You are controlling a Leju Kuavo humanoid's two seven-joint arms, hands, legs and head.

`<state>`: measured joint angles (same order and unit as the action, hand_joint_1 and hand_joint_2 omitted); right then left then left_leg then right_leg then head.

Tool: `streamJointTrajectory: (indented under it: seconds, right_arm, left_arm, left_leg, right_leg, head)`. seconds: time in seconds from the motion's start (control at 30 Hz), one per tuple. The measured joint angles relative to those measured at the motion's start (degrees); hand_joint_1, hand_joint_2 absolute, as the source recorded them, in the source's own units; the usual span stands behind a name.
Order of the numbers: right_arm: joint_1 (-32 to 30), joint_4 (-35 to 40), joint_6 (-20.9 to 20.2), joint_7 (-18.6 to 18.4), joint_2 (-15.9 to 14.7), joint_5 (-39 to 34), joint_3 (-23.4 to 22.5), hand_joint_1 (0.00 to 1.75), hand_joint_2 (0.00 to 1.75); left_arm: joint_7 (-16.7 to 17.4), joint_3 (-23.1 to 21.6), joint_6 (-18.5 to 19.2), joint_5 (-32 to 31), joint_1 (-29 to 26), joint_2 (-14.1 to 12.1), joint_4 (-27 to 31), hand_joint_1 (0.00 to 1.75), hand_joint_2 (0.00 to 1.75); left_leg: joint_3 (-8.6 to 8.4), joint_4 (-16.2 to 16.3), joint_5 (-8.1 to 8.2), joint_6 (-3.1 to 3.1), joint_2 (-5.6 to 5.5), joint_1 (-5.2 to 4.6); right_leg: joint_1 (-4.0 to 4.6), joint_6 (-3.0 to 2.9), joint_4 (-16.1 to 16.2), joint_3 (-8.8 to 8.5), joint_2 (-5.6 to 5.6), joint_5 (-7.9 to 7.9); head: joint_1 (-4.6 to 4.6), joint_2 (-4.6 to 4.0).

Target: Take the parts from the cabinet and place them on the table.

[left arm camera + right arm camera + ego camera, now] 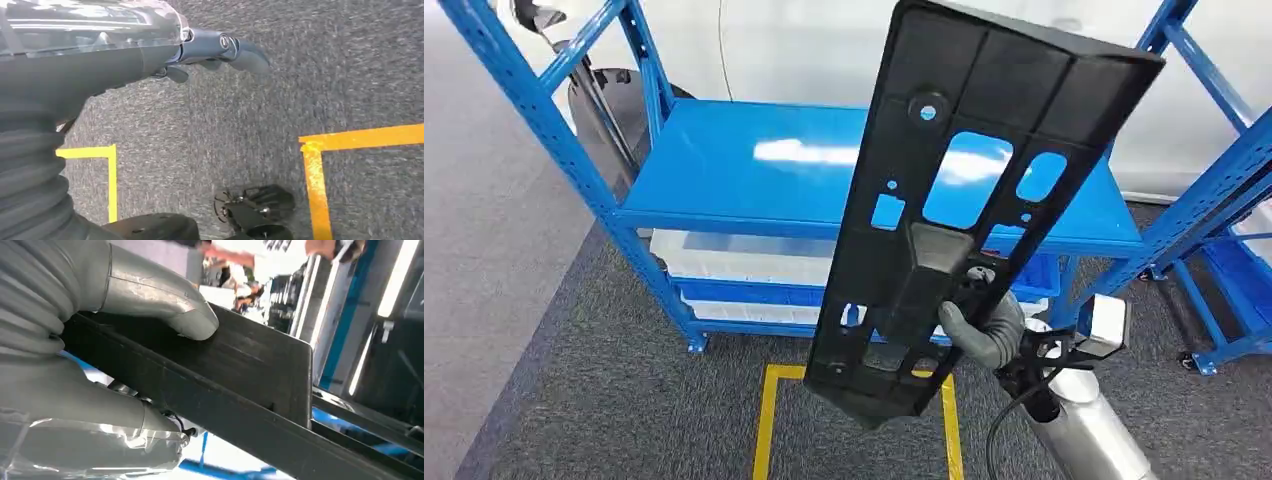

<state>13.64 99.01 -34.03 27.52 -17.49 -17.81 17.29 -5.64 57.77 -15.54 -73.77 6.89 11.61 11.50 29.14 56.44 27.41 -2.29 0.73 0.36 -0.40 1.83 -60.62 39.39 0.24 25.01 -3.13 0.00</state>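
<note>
A long black moulded plastic panel with several cut-out windows stands nearly upright in the centre of the head view, tilted so its upper end reaches the upper right of the frame. The right hand grips it low down, at centre right; in the right wrist view the grey thumb presses flat on the panel's dark ribbed face. Behind the panel, across the upper middle of the head view, runs a blue metal shelving rack with a glossy bare top shelf, and white plastic bins sit on the level beneath. A second blue rack occupies the right edge. The floor is dark grey carpet marked with yellow tape lines at lower centre. In the left wrist view the left hand hangs over the carpet, its dark fingers extended and holding nothing.
</note>
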Motion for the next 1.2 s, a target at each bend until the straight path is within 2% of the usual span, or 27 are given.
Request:
streamJointTrajectory:
  seconds: [0.07,0.1,0.13,0.17,0.23,0.27,0.3,0.33,0.43,0.47,0.5,0.57,0.6,0.63,0.7,0.73,0.77,0.8,0.83,0.93,0.97,1.0,1.07,1.1,1.13,1.17,1.2]
  right_arm:
    - [-0.3,0.1,0.0,0.0,0.2,0.0,-0.4,1.75,1.75]
    - [-0.4,0.1,0.0,0.0,0.3,0.0,-0.5,1.75,1.75]
    - [-0.7,0.1,0.0,0.0,0.3,0.2,-0.5,1.75,1.75]
    - [-0.9,0.1,-0.3,0.0,0.3,0.3,-0.6,1.75,1.75]
    - [-0.9,0.1,-0.7,0.0,0.3,0.4,-0.7,1.75,1.75]
    - [-0.8,0.1,-0.9,0.0,0.3,0.4,-0.9,1.75,1.75]
    - [-0.6,0.2,-0.9,0.0,0.3,0.4,-0.9,1.75,1.75]
    - [-0.6,0.2,-0.9,0.1,0.3,0.4,-1.0,1.75,1.75]
    - [-0.4,0.2,-0.9,0.1,0.3,0.4,-1.4,1.75,1.75]
    - [-0.2,0.1,-0.9,0.1,0.3,0.4,-1.4,1.75,1.75]
    - [-0.1,0.1,-1.0,0.1,0.3,0.5,-1.4,1.75,1.75]
    - [0.0,0.1,-1.0,0.1,0.2,0.4,-1.4,1.75,1.75]
    - [0.1,0.0,-1.0,0.1,0.1,0.4,-1.4,1.75,1.75]
    - [0.2,-0.1,-1.0,0.1,0.2,0.4,-1.4,1.75,1.75]
    - [0.2,-0.2,-1.0,0.1,0.2,0.5,-1.4,1.75,1.75]
    - [0.2,-0.2,-1.0,0.1,0.2,0.4,-1.4,1.75,1.75]
    - [0.3,-0.2,-0.9,0.1,0.2,0.4,-1.4,1.75,1.75]
    - [0.4,-0.2,-0.8,0.1,0.2,0.4,-1.4,1.75,1.75]
    - [0.7,-0.2,-0.7,0.0,0.2,0.3,-1.6,1.75,1.75]
    - [1.6,-0.3,-0.2,-1.4,0.3,-0.1,-2.1,1.75,1.75]
    - [1.7,-0.3,0.0,-1.7,0.5,-0.2,-2.3,1.75,1.75]
    - [1.8,-0.3,0.0,-2.0,0.6,-0.5,-2.6,1.75,1.75]
    - [2.0,-0.3,0.0,-2.1,0.6,-0.6,-3.1,1.75,1.75]
    - [2.0,-0.4,0.0,-2.1,0.6,-0.7,-3.1,1.75,1.75]
    - [2.0,-0.5,0.0,-2.1,0.6,-0.7,-3.1,1.75,1.75]
    - [2.0,-0.6,0.0,-2.1,0.6,-0.7,-3.1,1.75,1.75]
    - [2.0,-0.7,0.0,-2.2,0.6,-0.7,-3.1,1.75,1.75]
  left_arm:
    - [0.0,0.0,0.0,0.0,0.1,0.0,0.0,0.00,1.75]
    - [-0.1,0.0,0.0,0.0,0.1,0.0,0.0,0.00,1.75]
    - [-0.1,0.0,0.0,0.0,0.0,0.0,0.0,0.00,1.75]
    - [-0.2,0.0,0.0,0.0,0.0,0.0,0.0,0.00,1.75]
    - [-0.2,0.0,-0.1,0.1,0.0,0.0,0.0,0.00,1.75]
    - [-0.1,0.1,-0.1,0.1,0.0,0.0,0.0,0.00,1.75]
    - [0.0,0.1,-0.2,0.2,0.0,0.0,0.0,0.00,1.75]
    - [0.0,0.1,-0.2,0.3,-0.1,0.0,0.0,0.00,1.75]
    - [0.2,0.3,-0.2,0.5,-0.4,-0.1,0.0,0.00,1.75]
    - [0.2,0.4,-0.2,0.5,-0.6,-0.1,0.0,0.00,1.75]
    - [0.3,0.4,-0.2,0.5,-0.6,-0.1,0.0,0.00,1.75]
    - [0.3,0.5,-0.2,0.5,-0.5,-0.1,0.0,0.00,1.75]
    - [0.4,0.5,-0.2,0.5,-0.4,-0.1,0.0,0.00,1.75]
    - [0.5,0.5,-0.2,0.4,-0.3,-0.1,0.0,0.00,1.75]
    - [0.7,0.5,-0.2,0.4,-0.3,-0.1,0.0,0.00,1.75]
    - [0.7,0.5,-0.2,0.3,-0.3,-0.1,0.0,0.00,1.75]
    - [0.7,0.5,-0.2,0.1,-0.2,-0.1,0.0,0.00,1.75]
    - [0.7,0.5,-0.2,-0.1,0.2,-0.2,0.0,0.00,1.75]
    - [0.7,0.5,-0.1,-0.1,0.5,-0.2,0.0,0.00,1.75]
    - [0.5,0.4,0.3,-0.7,0.9,-0.1,0.0,0.00,1.75]
    - [0.5,0.4,0.5,-0.9,0.9,-0.1,0.0,0.00,1.75]
    - [0.5,0.3,0.5,-1.1,1.0,0.0,0.0,0.00,1.75]
    - [0.5,0.3,0.7,-1.2,1.2,0.0,0.0,0.00,1.75]
    - [0.5,0.3,0.8,-1.2,1.2,0.0,0.0,0.00,1.75]
    - [0.5,0.3,0.8,-1.2,1.1,0.0,0.0,0.00,1.75]
    - [0.5,0.3,0.8,-1.2,1.1,0.0,0.0,0.00,1.75]
    - [0.5,0.3,0.8,-1.2,1.1,0.0,0.0,0.00,1.75]
  left_leg:
    - [1.71,0.1,-1.46,-0.08,0.12,-0.08]
    - [2.70,0.2,-2.16,-0.03,0.19,-0.11]
    - [3.75,0.3,-2.86,0.08,0.23,-0.11]
    - [4.82,0.5,-3.51,0.19,0.24,-0.10]
    - [6.88,1.2,-4.65,0.56,0.26,-0.03]
    - [7.60,1.6,-5.09,0.79,0.24,-0.03]
    - [8.15,1.9,-5.41,1.15,0.13,-0.30]
    - [8.23,1.9,-5.87,1.44,0.11,-0.30]
    - [8.34,1.1,-7.65,2.58,0.03,-0.31]
    - [8.82,1.8,-6.87,2.83,-0.12,-0.01]
    - [9.64,3.6,-3.42,3.13,-0.25,-0.05]
    - [11.64,11.8,4.18,3.55,-0.28,0.14]
    - [12.29,15.9,6.15,3.73,-0.27,0.17]
    - [12.35,19.0,6.26,3.82,-0.27,0.19]
    - [9.48,18.0,2.59,3.71,-0.28,0.21]
    - [6.45,14.3,0.69,3.46,-0.29,0.21]
    - [2.86,9.5,0.16,3.11,-0.33,0.19]
    - [-1.15,4.1,1.82,2.64,-0.47,0.07]
    - [-3.41,0.0,3.25,2.45,-0.55,-0.19]
    - [-1.97,-0.2,2.27,1.36,-0.47,-0.51]
    - [-1.79,-0.7,1.39,0.93,-0.21,-0.04]
    - [-1.43,-0.7,0.84,0.53,0.02,-0.06]
    - [-0.15,-0.6,-0.28,0.13,0.03,-0.12]
    - [0.40,-0.6,-0.66,0.12,0.05,-0.16]
    - [1.07,-0.5,-1.08,0.20,0.07,-0.18]
    - [1.68,-0.3,-1.41,0.31,0.09,-0.18]
    - [2.14,-0.1,-1.58,0.41,0.10,-0.17]
  right_leg:
    - [-0.22,0.57,-8.4,2.20,0.00,6.78]
    - [-0.31,0.81,-12.3,2.91,0.00,8.25]
    - [-0.40,1.01,-14.7,2.82,-0.01,7.82]
    - [-0.50,1.13,-14.7,1.59,-0.02,5.92]
    - [-0.63,1.06,-8.3,-4.10,-0.09,1.91]
    - [-0.69,0.92,-3.3,-8.00,-0.10,2.04]
    - [-0.43,0.63,1.7,-11.30,-0.08,4.74]
    - [-0.21,-0.13,3.5,-12.15,0.10,5.34]
    - [0.01,-1.48,3.6,-11.00,0.01,4.00]
    - [-0.45,-1.97,3.9,-10.45,-0.39,3.05]
    - [-0.40,-2.48,4.0,-9.62,-0.25,2.27]
    - [-0.27,-2.84,3.9,-7.82,-0.35,0.82]
    - [-0.17,-2.84,3.8,-6.89,-0.37,0.10]
    - [-0.13,-2.80,3.7,-5.85,-0.37,-0.60]
    - [-0.09,-2.61,3.4,-3.92,-0.33,-1.83]
    - [-0.07,-2.44,3.2,-3.02,-0.29,-2.42]
    - [-0.05,-2.24,3.0,-2.33,-0.24,-2.95]
    - [0.07,-1.97,2.7,-1.84,-0.29,-3.38]
    - [0.19,-1.58,2.6,-1.53,-0.34,-3.81]
    - [0.00,-0.37,3.6,-1.34,-0.38,-5.67]
    - [-0.15,-0.06,3.6,-1.14,-0.24,-5.76]
    - [-0.32,0.18,2.2,-0.57,-0.21,-3.45]
    - [-0.45,0.78,-6.3,2.31,-0.22,3.68]
    - [-0.44,1.00,-10.3,3.59,-0.22,5.48]
    - [-0.46,1.19,-13.9,4.53,-0.22,6.17]
    - [-0.50,1.26,-14.7,4.19,-0.23,5.55]
    - [-0.53,1.27,-12.6,2.35,-0.24,4.25]
  head:
    - [0.00,0.00]
    - [0.00,0.00]
    - [0.00,0.00]
    - [0.00,0.00]
    - [0.00,0.00]
    - [-0.02,0.00]
    - [0.00,0.00]
    - [-0.11,0.00]
    - [-0.04,0.00]
    - [-0.04,0.00]
    - [-0.07,0.00]
    - [-0.04,0.00]
    - [-0.07,0.00]
    - [-0.07,0.00]
    - [-0.07,0.00]
    - [-0.07,0.00]
    - [-0.07,0.00]
    - [-0.07,0.00]
    - [-0.04,0.00]
    - [-0.04,0.00]
    - [-0.07,0.00]
    - [-0.04,0.00]
    - [-0.04,0.00]
    - [-0.07,0.00]
    - [-0.07,0.00]
    - [-0.07,0.00]
    - [-0.07,0.00]
